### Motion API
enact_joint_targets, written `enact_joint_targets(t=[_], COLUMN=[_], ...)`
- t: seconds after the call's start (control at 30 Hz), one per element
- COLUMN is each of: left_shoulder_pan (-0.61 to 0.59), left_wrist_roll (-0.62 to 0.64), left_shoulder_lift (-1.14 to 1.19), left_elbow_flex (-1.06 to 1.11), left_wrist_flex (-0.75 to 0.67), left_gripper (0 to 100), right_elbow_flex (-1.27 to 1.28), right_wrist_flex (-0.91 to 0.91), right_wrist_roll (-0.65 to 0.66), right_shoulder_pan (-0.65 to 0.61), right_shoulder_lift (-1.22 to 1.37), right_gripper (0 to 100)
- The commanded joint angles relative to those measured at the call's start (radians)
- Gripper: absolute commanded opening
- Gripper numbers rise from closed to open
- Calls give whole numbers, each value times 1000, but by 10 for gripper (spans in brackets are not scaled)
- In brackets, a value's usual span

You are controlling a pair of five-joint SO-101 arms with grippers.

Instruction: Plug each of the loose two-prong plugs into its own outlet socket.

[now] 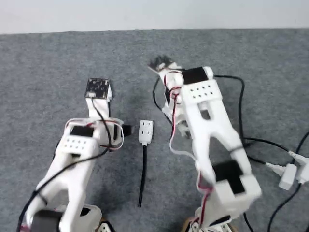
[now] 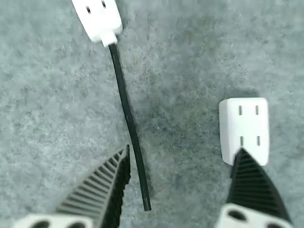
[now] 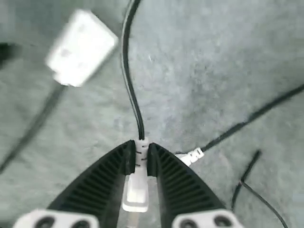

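My left gripper hangs open just above the grey mat. A white outlet block with a cord lies by one fingertip. A second white outlet socket lies farther off, and its black cord runs back between the fingers. The high view shows the block by the fingertip between the two arms. My right gripper is shut on a white two-prong plug whose black cord leads away. Another small white plug lies beside it, and the outlet socket lies beyond it.
Black cables loop over the mat around the right arm. More white plugs and adapters lie at the right edge. A grey mat covers the table, with open room at the far left and at the back.
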Motion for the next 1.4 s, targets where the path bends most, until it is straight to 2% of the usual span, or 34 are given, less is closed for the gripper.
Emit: enact_joint_targets(t=[0.0,0.07,0.13,0.2,0.33,0.47,0.57,0.7,0.83,0.9,1.0,1.1,1.23,1.37], left_shoulder_pan=[12,14,15,17,-2,-48,-48,-46,-44,-44,-44,-44,-44,-44], left_wrist_roll=[17,-23,-101,-157,-157,-157,-157,-157,-158,-160,-160,-161,-161,-161], left_shoulder_lift=[207,295,356,384,364,310,267,199,143,126,117,115,115,115], left_elbow_flex=[-209,-286,-346,-374,-375,-364,-321,-255,-213,-194,-185,-183,-183,-183], left_wrist_flex=[115,160,198,229,232,232,195,140,115,101,92,91,91,91], left_gripper=[194,83,31,18,19,19,19,19,19,19,19,19,19,19], right_elbow_flex=[-54,-52,-43,-20,140,443,568,582,503,396,245,189,199,212], right_wrist_flex=[42,59,62,59,-16,-297,-516,-605,-601,-521,-415,-375,-377,-375], right_wrist_roll=[-68,-109,-143,-175,-199,-190,-187,-184,-140,-143,-147,-149,-170,-166], right_shoulder_pan=[-51,-88,-120,-157,-176,-68,5,64,74,96,133,182,225,194], right_shoulder_lift=[-237,-314,-377,-418,-430,-390,-314,-142,48,96,133,145,170,254], right_gripper=[9,9,9,9,9,9,9,26,136,154,110,9,6,9])
